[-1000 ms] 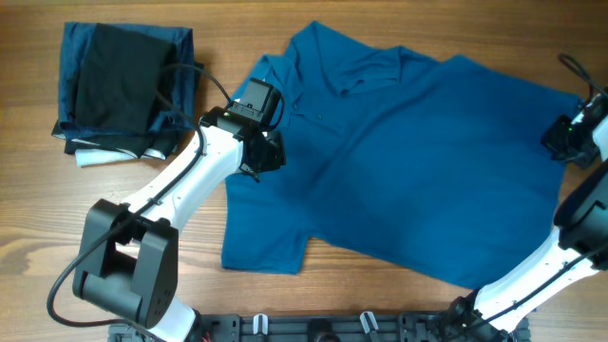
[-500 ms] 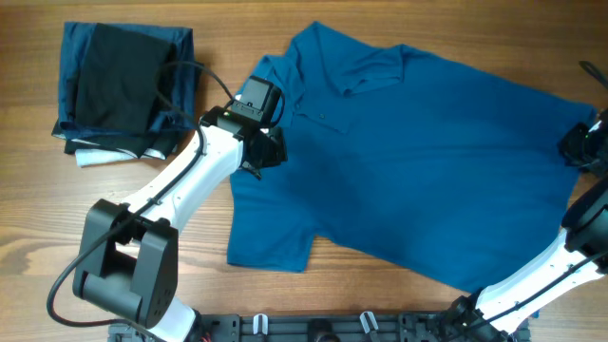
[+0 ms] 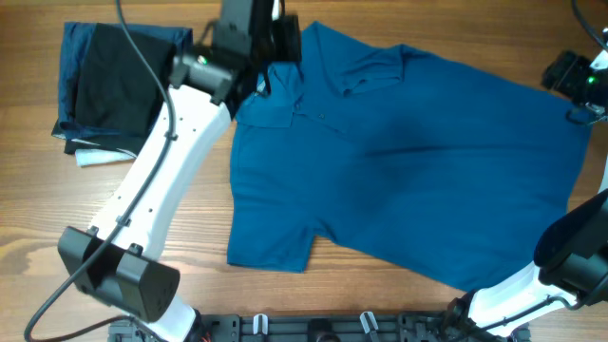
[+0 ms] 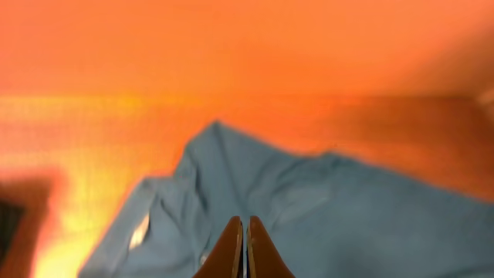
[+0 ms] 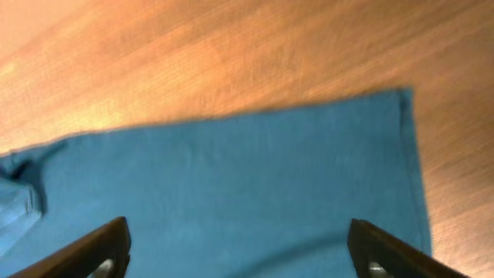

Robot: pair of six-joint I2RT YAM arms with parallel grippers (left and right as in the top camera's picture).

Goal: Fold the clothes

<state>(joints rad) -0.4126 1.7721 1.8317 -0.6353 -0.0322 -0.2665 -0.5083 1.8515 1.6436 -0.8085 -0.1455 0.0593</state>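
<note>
Left arm (image 3: 157, 176), right arm (image 3: 518, 285): white links, black joints, black cables; left gripper (image 4: 245, 225), right gripper (image 5: 237, 232): brown fingers (image 5: 100, 247).

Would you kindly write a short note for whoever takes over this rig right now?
Left jaws: shut, nothing visibly held, over the collar end of the polo shirt.
Right jaws: open, empty, by a hem corner.
The shirt lies spread flat on the table, unfolded; dark folded garments sit apart toward the left end.
Done: shirt laid out.
Left: every fold.
</note>
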